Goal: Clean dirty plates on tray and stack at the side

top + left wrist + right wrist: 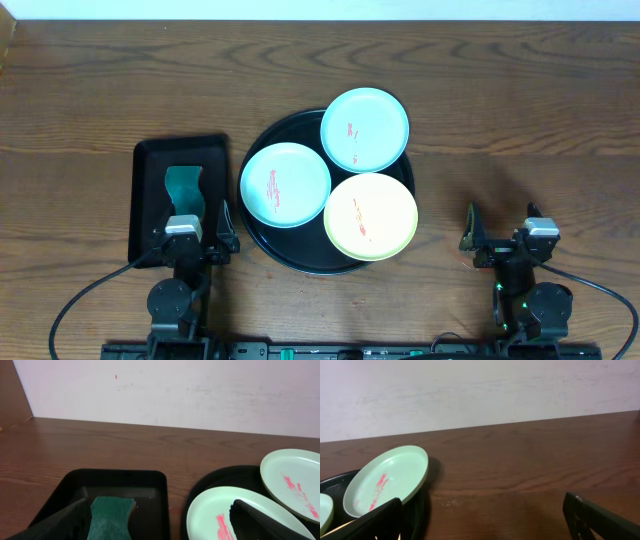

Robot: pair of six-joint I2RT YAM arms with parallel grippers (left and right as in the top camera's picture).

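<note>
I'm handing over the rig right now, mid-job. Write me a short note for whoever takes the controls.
Left tool: open, empty, at the near end of the small rectangular tray, which holds a green sponge.
Right tool: open, empty, over the table to the right of the round tray.
Plates: left mint plate, far mint plate and yellow plate all sit on the round tray, each with red smears.
Done: nothing visible; no stack at the side.
Left: wipe each plate, then stack them beside the round tray.
</note>
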